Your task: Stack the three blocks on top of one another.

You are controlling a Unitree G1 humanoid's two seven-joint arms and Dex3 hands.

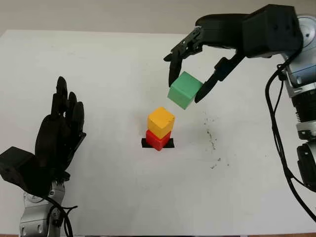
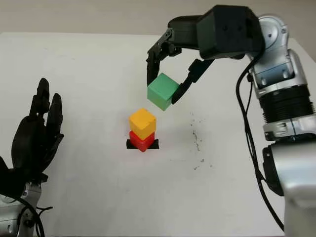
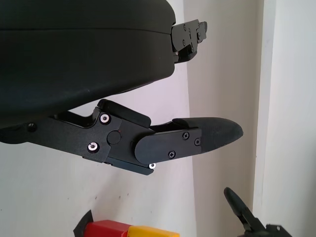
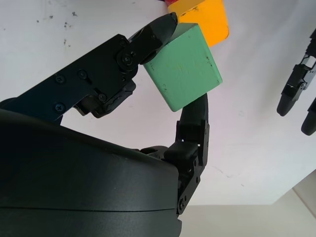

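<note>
A yellow block (image 1: 161, 122) sits on a red block (image 1: 158, 139), which rests on a black mark (image 1: 146, 143) near the table's middle. My right hand (image 1: 186, 83) is shut on a green block (image 1: 184, 90) and holds it in the air, tilted, above and to the right of the yellow block. In the right wrist view the green block (image 4: 182, 65) is pinched between the fingers (image 4: 153, 34), with the yellow block (image 4: 206, 18) beyond it. My left hand (image 1: 61, 131) is open at the table's left side, away from the stack.
The white table (image 1: 98, 74) runs to a pale wall at the back. Small dark specks (image 1: 212, 138) mark the surface to the right of the stack. The right arm's cables (image 1: 276, 133) hang along the right edge.
</note>
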